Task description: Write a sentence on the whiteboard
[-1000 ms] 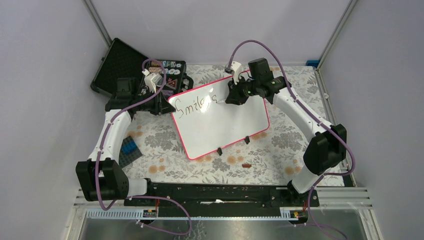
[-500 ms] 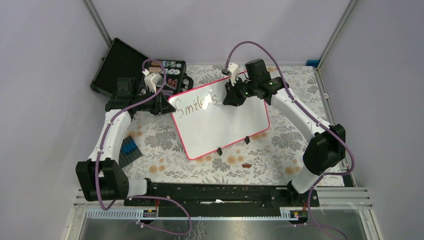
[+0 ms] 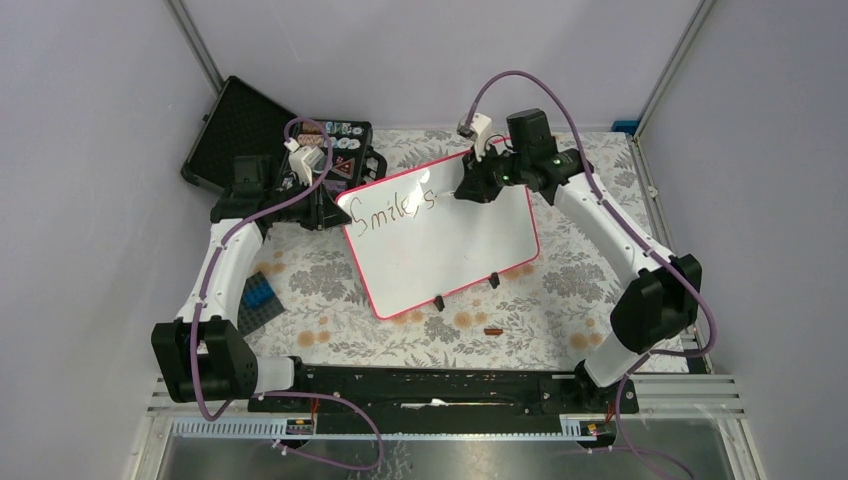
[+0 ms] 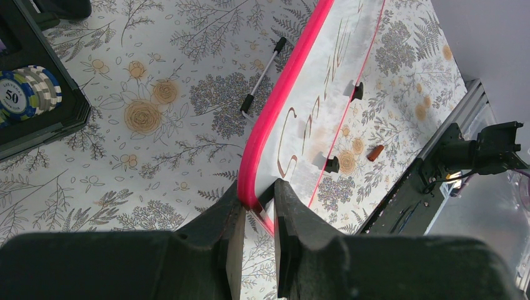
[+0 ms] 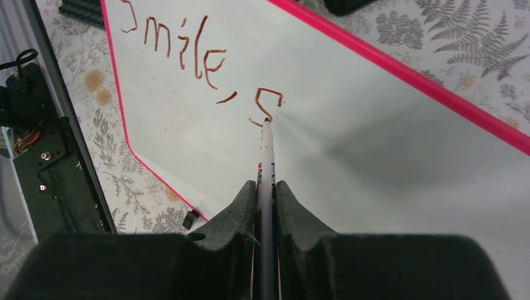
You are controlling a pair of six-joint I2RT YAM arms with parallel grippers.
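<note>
The whiteboard, white with a pink rim, stands tilted on the floral table. My left gripper is shut on its left corner; in the left wrist view the fingers pinch the pink rim. The sentence reads "Smile, s" in dark strokes along the top. My right gripper is shut on a thin white marker, whose tip is lifted just off the whiteboard near the "s". From above, the right gripper hovers over the board's upper edge.
An open black case with poker chips stands at the back left. A dark and blue brick plate lies left of the board. A small brown cap lies in front of it. A thin metal leg of the board's stand is behind the board.
The right gripper swung a little left, then right and toward the back with the marker, and the "s" after the comma now shows whole. The left arm and board stayed still.
</note>
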